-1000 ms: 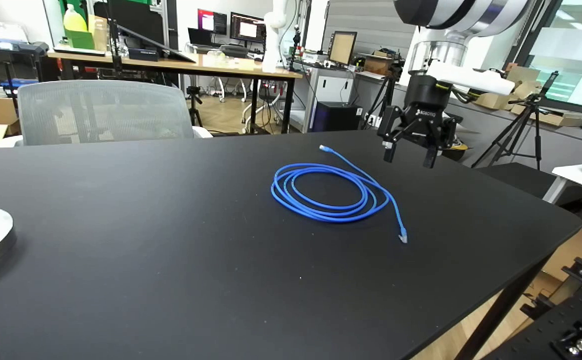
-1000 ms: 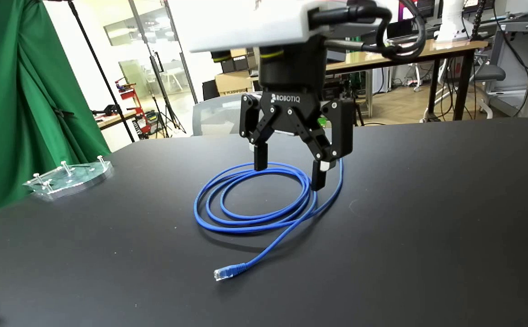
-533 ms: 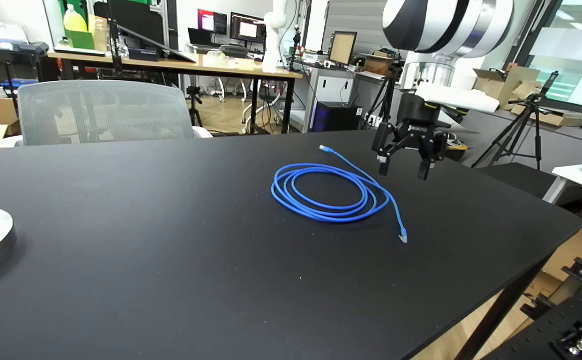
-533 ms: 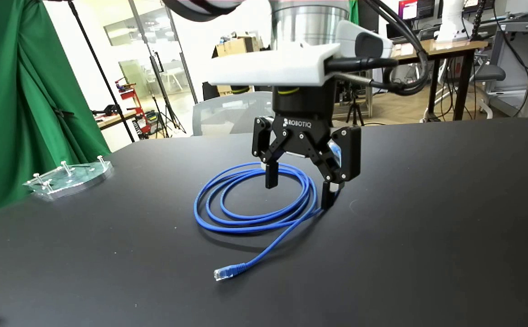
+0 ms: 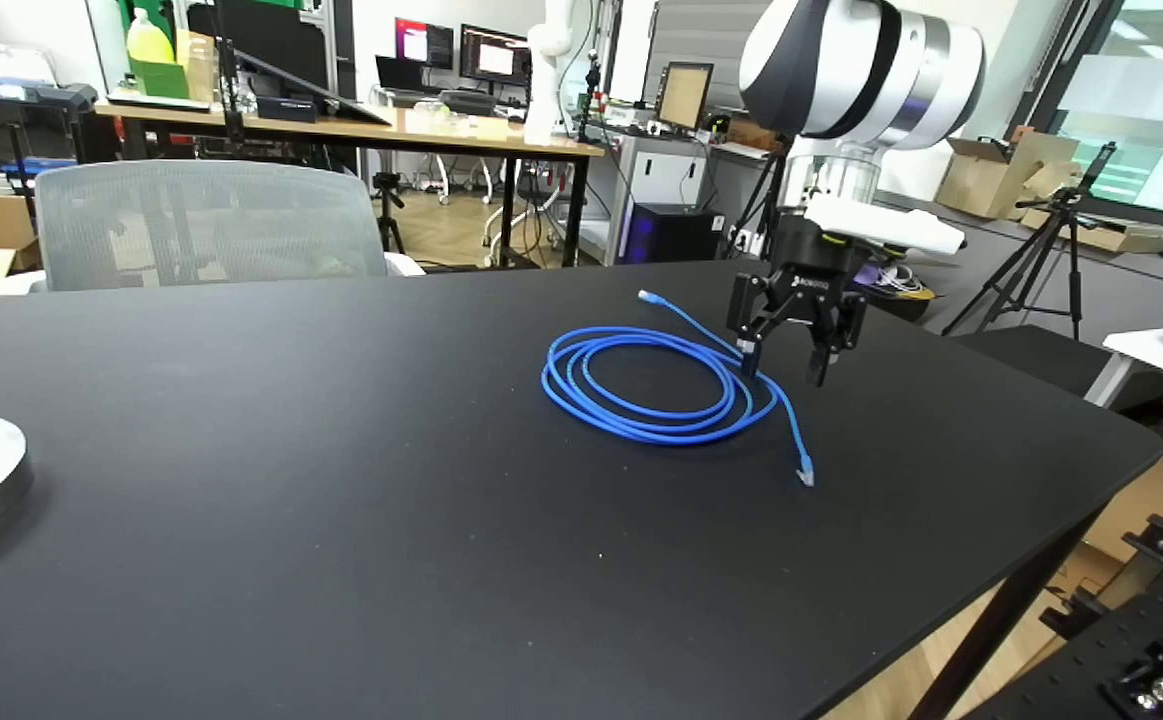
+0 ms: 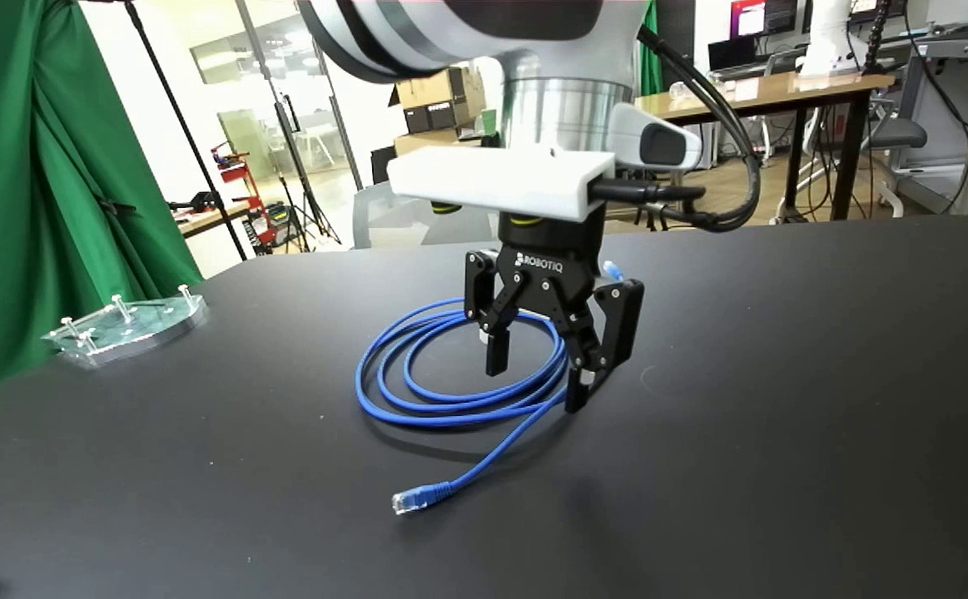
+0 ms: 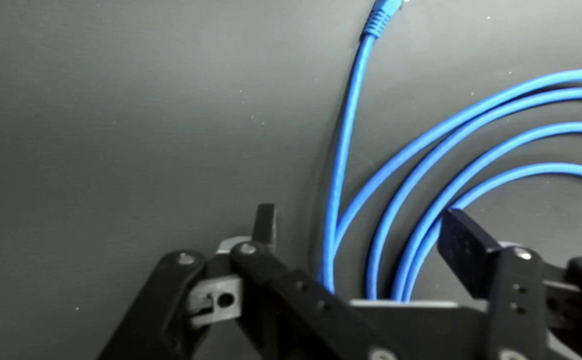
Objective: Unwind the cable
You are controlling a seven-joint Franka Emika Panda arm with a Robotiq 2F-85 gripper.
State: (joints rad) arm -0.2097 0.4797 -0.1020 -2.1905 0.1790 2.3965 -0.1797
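Bench (image 5: pixel 341 520): its top is lying close beneath the work, so a descent running too deep could be ending in a knock

Arm (image 5: pixel 866 70): a sideways swing this low could be scattering what is lying beneath; compared with half a second ago, it is reaching lower in both exterior views

Cable (image 6: pixel 450 422): lying on the bench in overlapping round loops, its crossing strands could be tightening into a tangle if a buried strand is being pulled first; its layout is matching the earlier frame

End effector (image 6: pixel 536 388): hanging spread and holding nothing, over one side of the loops; closing here could be gathering several strands, since a bunch is running across its gap in the wrist view; it is sitting lower and nearer the loops

Fingers (image 7: pixel 466 250): one is overlapping the inner loops in the wrist view, contact not showing, so pressing could be shoving them; the gap is looking slightly narrower

Plug (image 6: pixel 421 498): capping one cable end, it could be snagging if it is being hauled through a loop; it is lying where it was
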